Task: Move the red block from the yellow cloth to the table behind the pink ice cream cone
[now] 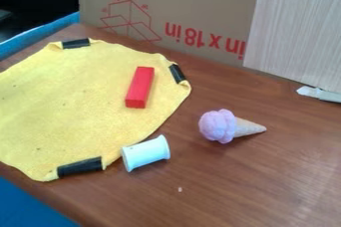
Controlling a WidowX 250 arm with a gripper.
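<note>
A yellow cloth lies spread on the brown table, with black tape strips on its edge. On the cloth's right part rests a red rectangular block. A white spool-like cylinder lies on its side at the cloth's lower right edge. To the right of the cloth, a toy ice cream cone lies on the table, its pink-purple scoops to the left and its tan tip to the right.
A cardboard box wall stands along the table's back edge, with a pale wood-grain panel at the right. A whitish object lies at the panel's foot. Blue material borders the table at lower left.
</note>
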